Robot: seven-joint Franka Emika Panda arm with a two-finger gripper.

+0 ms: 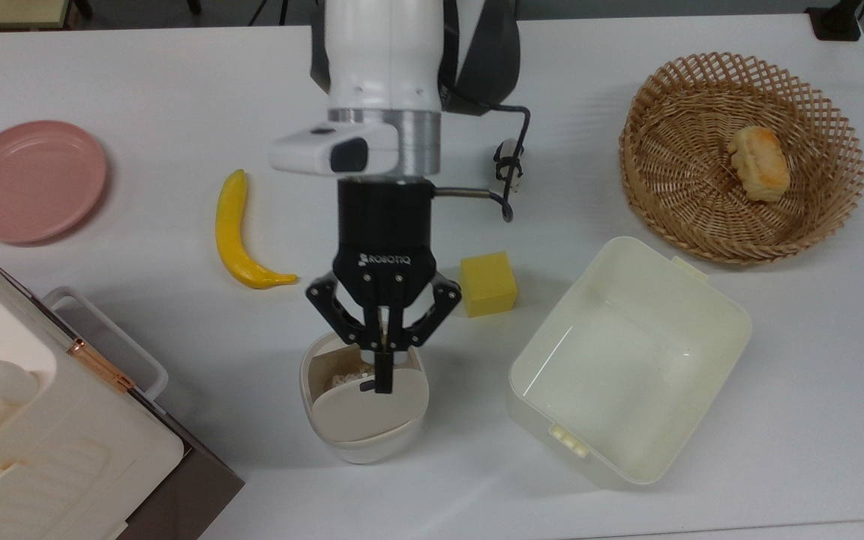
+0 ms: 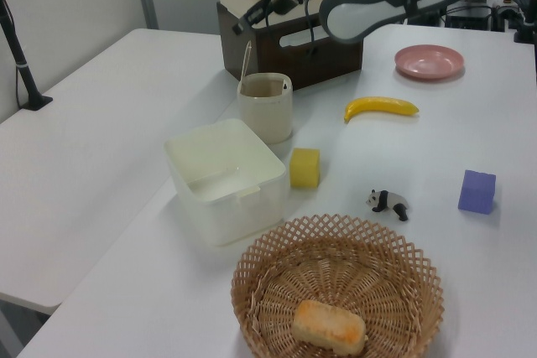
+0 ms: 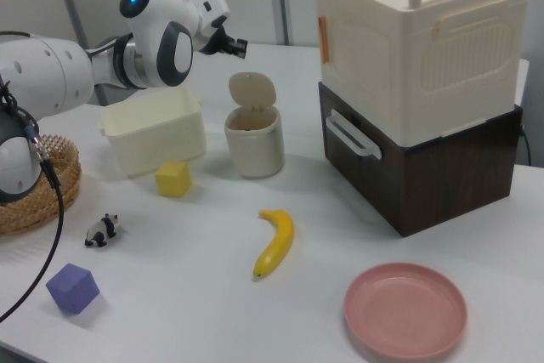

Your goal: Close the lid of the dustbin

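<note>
Light: bright, even, from overhead.
Shadows: soft, faint beneath the arm (image 1: 383, 97).
Glare: mild on the white table (image 1: 702, 510).
Focus: sharp.

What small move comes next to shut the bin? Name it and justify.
Probably lower the gripper, jaws shut, onto the outer side of the lid and push it over. The lid stands raised over the open dustbin, with the gripper hanging above its top edge.
</note>
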